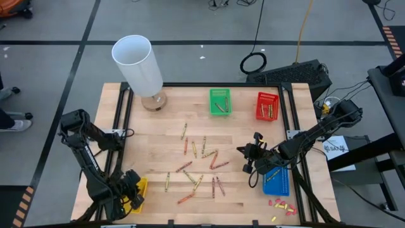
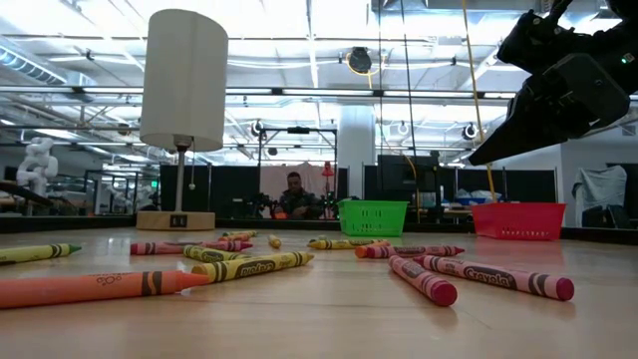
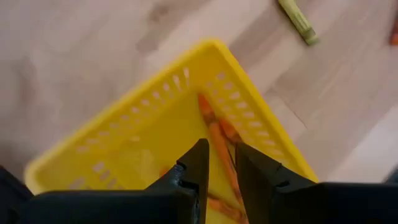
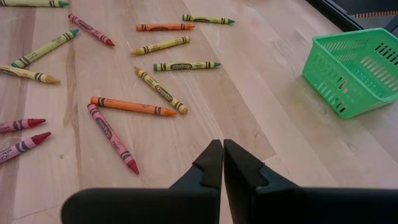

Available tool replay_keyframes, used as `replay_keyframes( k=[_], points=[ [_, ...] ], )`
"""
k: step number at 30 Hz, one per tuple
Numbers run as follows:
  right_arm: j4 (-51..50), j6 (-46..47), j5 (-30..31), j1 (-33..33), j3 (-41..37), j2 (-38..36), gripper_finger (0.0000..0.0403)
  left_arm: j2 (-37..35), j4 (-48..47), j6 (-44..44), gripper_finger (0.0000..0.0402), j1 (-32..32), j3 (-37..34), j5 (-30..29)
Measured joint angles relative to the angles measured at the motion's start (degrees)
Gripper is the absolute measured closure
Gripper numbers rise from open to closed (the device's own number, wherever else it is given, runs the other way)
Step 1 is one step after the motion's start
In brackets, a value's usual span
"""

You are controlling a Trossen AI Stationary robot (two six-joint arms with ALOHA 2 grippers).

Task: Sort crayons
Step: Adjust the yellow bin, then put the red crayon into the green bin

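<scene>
Red, orange, olive-yellow and brown crayons (image 1: 202, 164) lie scattered on the middle of the wooden table (image 4: 134, 106) (image 2: 249, 267). At the near left my left gripper (image 1: 131, 190) points down into a yellow basket (image 3: 143, 137). Its fingers (image 3: 222, 158) stand a little apart. Orange crayons (image 3: 214, 134) lie in the basket against its wall and show through the gap. My right gripper (image 1: 247, 163) (image 4: 222, 149) hangs shut and empty above the table, right of the scattered crayons and beside a blue basket (image 1: 276, 180). My left gripper reaches into the yellow basket from above. One orange crayon (image 3: 225, 155) runs from the basket's corner into the gap between the fingers. Whether either finger touches it, I cannot tell.
A green basket (image 1: 220, 101) and a red basket (image 1: 267, 106), each holding crayons, stand at the far side. A white-shaded lamp (image 1: 139, 63) stands at the far left. Small red and yellow bits (image 1: 281, 206) lie near the right front corner. A person (image 2: 294, 194) shows beyond the table.
</scene>
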Motion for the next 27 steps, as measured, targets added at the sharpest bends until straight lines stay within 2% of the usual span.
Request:
replay_keyframes(
  k=[8, 16, 21, 23, 27],
  points=[
    [0.0, 0.02, -0.02, 0.0, 0.0, 0.0, 0.0403, -0.02, 6.07, 0.56, 0.0325, 0.05, 0.02, -1.44],
    [0.0, 0.02, -0.02, 0.01, 0.0, 0.0, 0.0403, -0.02, 5.0, 1.78, 0.0325, 1.1, 0.02, -4.32],
    [0.0, 0.37, -0.02, 0.0, 0.0, 0.0, 0.0403, -0.12, 4.96, 3.81, 0.0325, 2.14, 1.98, 4.99],
    [0.0, 0.32, 0.03, 0.02, 0.0, 0.0, 0.0403, -0.22, 4.06, 6.26, 0.0325, 2.05, 3.61, 6.44],
    [0.02, 0.26, 0.07, 0.02, 0.0, 0.0, 0.0403, -0.32, 1.76, 13.12, 0.0325, 2.2, 7.17, 1.12]
  ],
)
